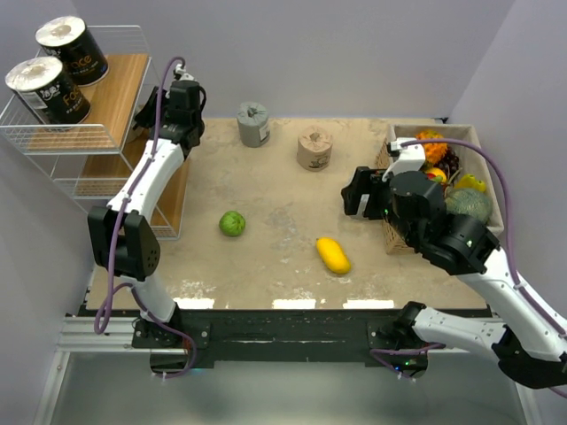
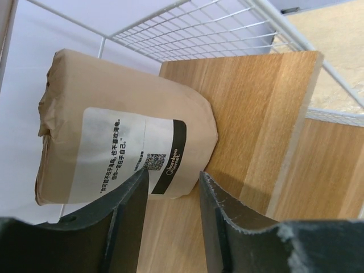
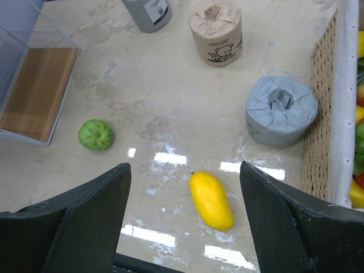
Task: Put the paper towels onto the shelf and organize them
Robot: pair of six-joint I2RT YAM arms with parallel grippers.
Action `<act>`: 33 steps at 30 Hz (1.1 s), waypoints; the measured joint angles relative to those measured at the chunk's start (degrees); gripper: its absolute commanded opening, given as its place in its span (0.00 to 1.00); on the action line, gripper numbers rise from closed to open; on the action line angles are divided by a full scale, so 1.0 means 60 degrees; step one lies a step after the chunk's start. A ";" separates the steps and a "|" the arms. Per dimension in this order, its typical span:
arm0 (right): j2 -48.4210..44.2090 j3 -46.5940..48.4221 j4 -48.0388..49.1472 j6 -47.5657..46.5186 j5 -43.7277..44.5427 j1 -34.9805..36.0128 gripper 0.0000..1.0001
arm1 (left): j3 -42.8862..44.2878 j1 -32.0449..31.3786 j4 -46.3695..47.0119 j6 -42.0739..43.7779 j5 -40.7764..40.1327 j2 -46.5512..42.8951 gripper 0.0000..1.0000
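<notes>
The shelf (image 1: pixel 53 142) stands at the far left, with two black rolls (image 1: pixel 73 49) (image 1: pixel 49 90) on its top tier. My left gripper (image 1: pixel 166 99) reaches in at the tier below. In the left wrist view it (image 2: pixel 173 173) is open, its fingertips at the near edge of a tan roll (image 2: pixel 119 142) standing on the wooden board (image 2: pixel 256 102). On the table stand a grey roll (image 1: pixel 253 124) and a tan roll (image 1: pixel 314 148). My right gripper (image 1: pixel 356 190) is open and empty above the table (image 3: pixel 185 165). Another grey roll (image 3: pixel 281 111) sits by the basket, hidden in the top view.
A green fruit (image 1: pixel 232 223) and a yellow fruit (image 1: pixel 333 255) lie on the table in front. A box of fruit (image 1: pixel 461 133) stands at the right; its woven wall (image 3: pixel 321 114) shows in the right wrist view. The shelf's lowest board (image 3: pixel 34 94) is at the left.
</notes>
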 measured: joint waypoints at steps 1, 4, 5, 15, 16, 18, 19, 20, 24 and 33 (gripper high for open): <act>0.0018 0.0000 0.0000 -0.0004 -0.0044 0.0000 0.80 | 0.0080 -0.0033 -0.0109 -0.0076 0.0076 0.0000 0.49; 0.0109 0.0000 0.0051 -0.0004 -0.0138 0.0000 0.81 | 0.0568 -0.0313 -0.0426 -0.0321 0.0342 0.0004 0.52; 0.0153 0.0000 0.0106 -0.0007 -0.0146 0.0000 0.80 | 0.0823 -0.0419 -0.0550 -0.0426 0.0444 0.0004 0.53; 0.2226 -0.0164 0.1421 0.0091 0.0652 -0.0117 0.80 | 0.0922 -0.2634 -0.1504 -0.2175 0.2845 -0.1093 0.75; 0.2761 0.0018 0.1519 0.0087 0.0696 -0.0208 0.80 | 0.0590 -0.2630 -0.1464 -0.2371 0.3304 -0.1468 0.84; 0.3748 0.0444 0.1789 0.0062 0.0688 -0.0539 0.80 | -0.0379 -0.2565 -0.1366 -0.2798 0.4364 -0.2495 0.88; 0.4237 0.0681 0.1909 0.0040 0.0637 -0.0747 0.80 | -0.0943 -0.2528 -0.1173 -0.2998 0.4962 -0.3096 0.91; 0.4688 0.0933 0.2036 0.0022 0.0568 -0.1027 0.80 | -0.1588 -0.2492 -0.0925 -0.3187 0.5493 -0.3741 0.93; 0.6080 0.1865 0.2437 -0.0120 0.0259 -0.2124 0.81 | -0.3971 -0.2484 0.0299 -0.3814 0.7198 -0.6029 0.98; 0.9129 0.4816 0.2641 -0.0488 -0.0699 -0.3785 0.92 | -0.7694 -0.2484 0.2426 -0.4932 0.9198 -0.8069 0.99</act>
